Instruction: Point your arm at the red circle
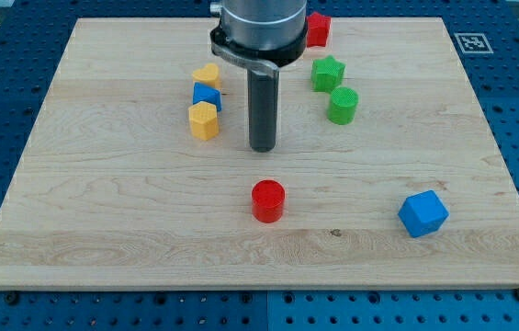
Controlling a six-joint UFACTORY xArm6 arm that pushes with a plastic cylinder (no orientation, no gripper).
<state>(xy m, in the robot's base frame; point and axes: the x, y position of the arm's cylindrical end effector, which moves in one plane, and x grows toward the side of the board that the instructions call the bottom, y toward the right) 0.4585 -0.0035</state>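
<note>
The red circle (267, 199) is a short red cylinder on the wooden board (103, 211), a little below the board's middle. My tip (261, 148) is the lower end of the dark rod that hangs from the arm at the view's top centre. It stands above the red circle in the view, slightly to its left, with a clear gap of bare wood between them. It touches no block.
Left of the rod stand a yellow heart (207, 75), a blue block (207, 96) and a yellow hexagon (203, 120), close together. Right of it are a green star (327, 74), a green cylinder (343, 105) and a red block (318, 28). A blue cube (423, 213) sits at the lower right.
</note>
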